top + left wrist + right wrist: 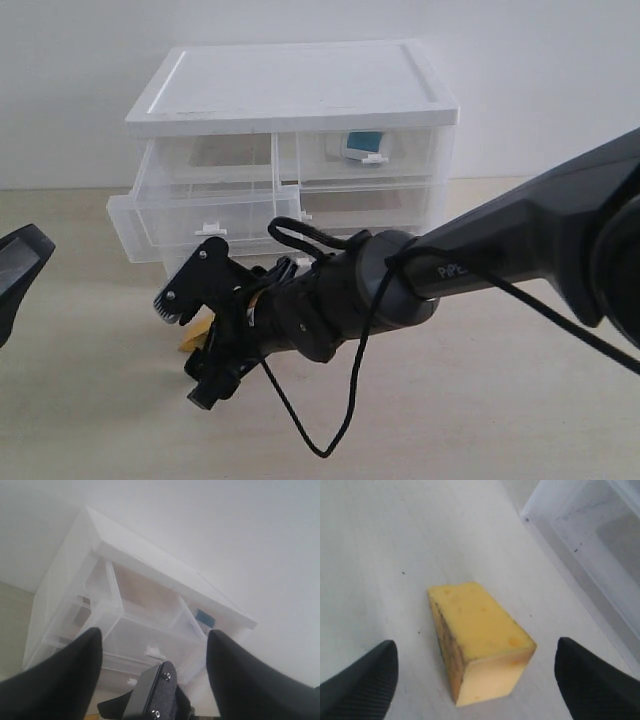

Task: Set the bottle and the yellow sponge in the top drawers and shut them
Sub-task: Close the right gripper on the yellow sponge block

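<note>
The yellow sponge (480,640) lies on the table in front of the cabinet, and only a sliver of it (196,330) peeks out under my right gripper (183,352). That gripper (477,650) hovers open just above it, one finger on either side, not touching. The left top drawer (205,212) is pulled out and looks empty. Through the front of the shut right top drawer (400,155) I see the bottle's teal label (362,143), the same label (204,617) showing in the left wrist view. My left gripper (155,637) is open and holds nothing, at the far left (20,272).
The white translucent cabinet (290,90) stands at the back against the wall, with two full-width drawers below the top pair. The right arm (480,260) stretches across the front of it, a black cable (350,400) dangling beneath. The open drawer's corner (535,510) sits close to the sponge.
</note>
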### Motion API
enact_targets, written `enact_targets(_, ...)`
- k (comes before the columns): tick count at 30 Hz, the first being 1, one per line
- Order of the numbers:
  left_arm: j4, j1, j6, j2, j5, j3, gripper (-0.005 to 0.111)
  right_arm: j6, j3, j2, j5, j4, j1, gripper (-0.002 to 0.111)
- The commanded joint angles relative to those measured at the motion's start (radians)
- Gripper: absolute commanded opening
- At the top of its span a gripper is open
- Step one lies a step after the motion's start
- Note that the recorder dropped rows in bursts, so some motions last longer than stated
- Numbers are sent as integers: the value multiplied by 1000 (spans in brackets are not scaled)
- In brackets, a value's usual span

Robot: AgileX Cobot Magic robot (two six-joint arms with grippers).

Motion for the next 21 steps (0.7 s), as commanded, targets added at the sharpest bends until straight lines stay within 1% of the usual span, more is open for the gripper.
enact_targets(1,-3,-4,5,-8,4,4,57,0,3,16,-38,-3,1,77)
enact_targets(3,-3,-4,5,-8,4,4,57,0,3,16,-52,-3,1,75)
enact_targets(4,-3,-4,5,-8,4,4,57,3,3,16,-55,-3,1,69)
enact_targets(5,-3,-4,5,-8,4,4,57,12,1,17,-59,-3,1,60)
enact_targets(7,-3,-4,5,-8,4,4,57,20,1,17,-57,-1,1,51)
enact_targets(12,-3,-4,5,-8,4,4,57,81,1,17,-43,-1,1,51)
enact_targets(16,-3,-4,5,-8,2,4,57,88,1,17,-22,-1,1,51)
enact_targets(18,-3,-4,5,-8,2,4,57,95,1,17,-14,-1,1,49)
enact_targets(19,-3,-4,5,-8,2,4,57,100,1,17,-9,-1,1,44)
enact_targets(21,-3,-4,5,-8,2,4,57,108,1,17,-9,-1,1,28)
